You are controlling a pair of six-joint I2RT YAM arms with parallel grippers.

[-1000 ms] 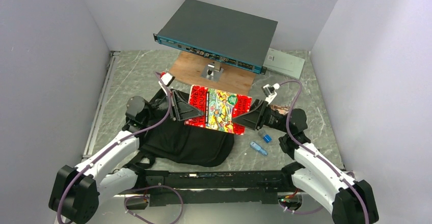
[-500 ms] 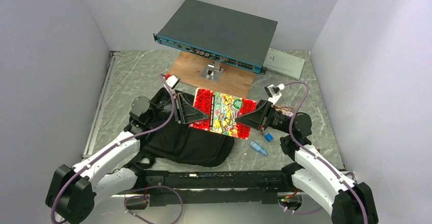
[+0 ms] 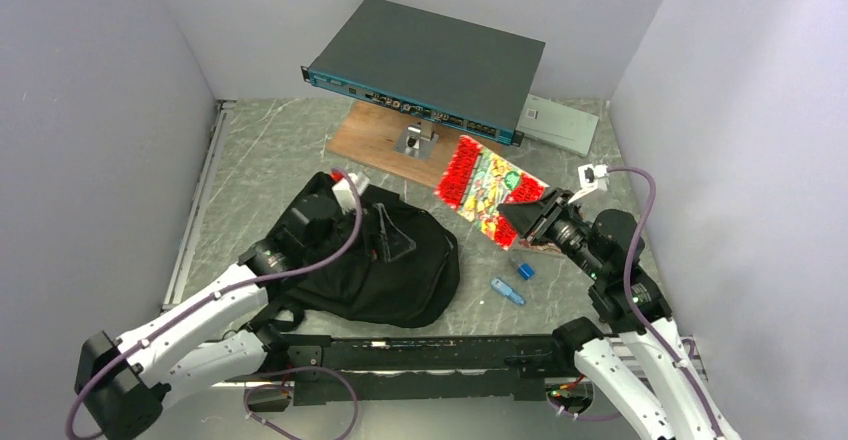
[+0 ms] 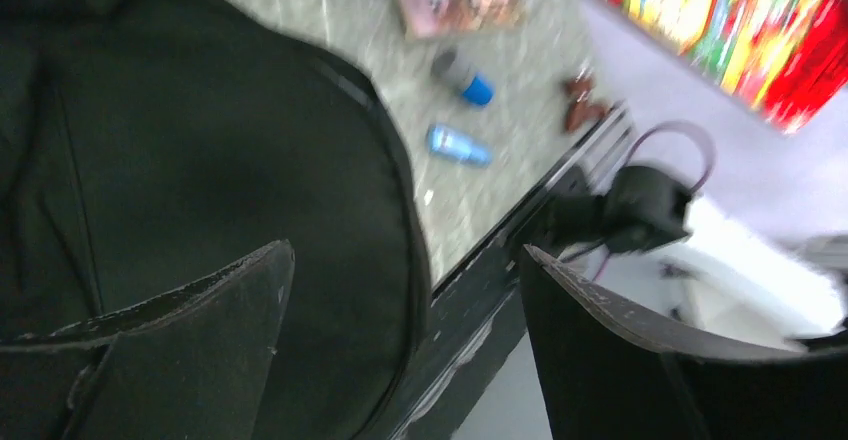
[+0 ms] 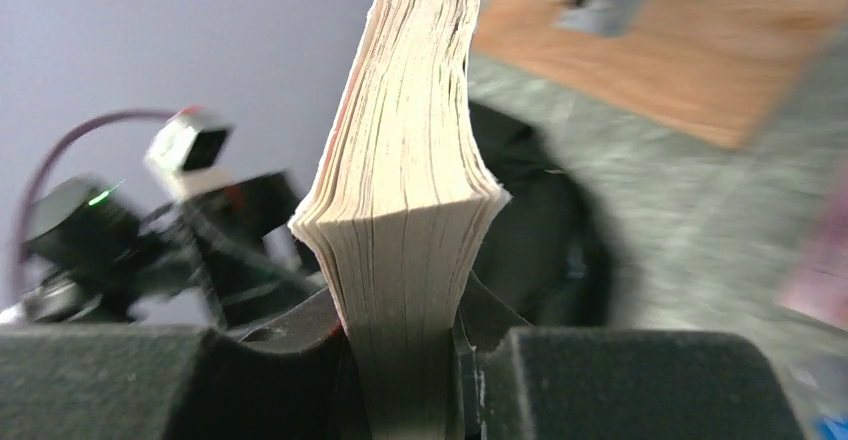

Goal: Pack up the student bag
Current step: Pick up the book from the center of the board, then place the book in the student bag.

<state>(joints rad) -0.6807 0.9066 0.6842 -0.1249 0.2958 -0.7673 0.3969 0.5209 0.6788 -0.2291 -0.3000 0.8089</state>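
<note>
The student bag, a black soft backpack, lies flat at centre left; in the left wrist view the student bag fills the left half. My left gripper hovers just above it, open and empty, with the left gripper showing its jaws wide apart. A red, colourful paperback book hangs tilted in the air to the right of the bag. My right gripper is shut on its lower right edge. The right wrist view shows the book's page block pinched in the right gripper.
A flat dark grey rack device with a teal front sits raised at the back over a wooden board, with a grey box to its right. Two small blue items lie right of the bag. A black rail runs along the near edge.
My left gripper opened, released the book and dropped back over the bag. My right gripper alone carried the book up and to the right, tilting it.
</note>
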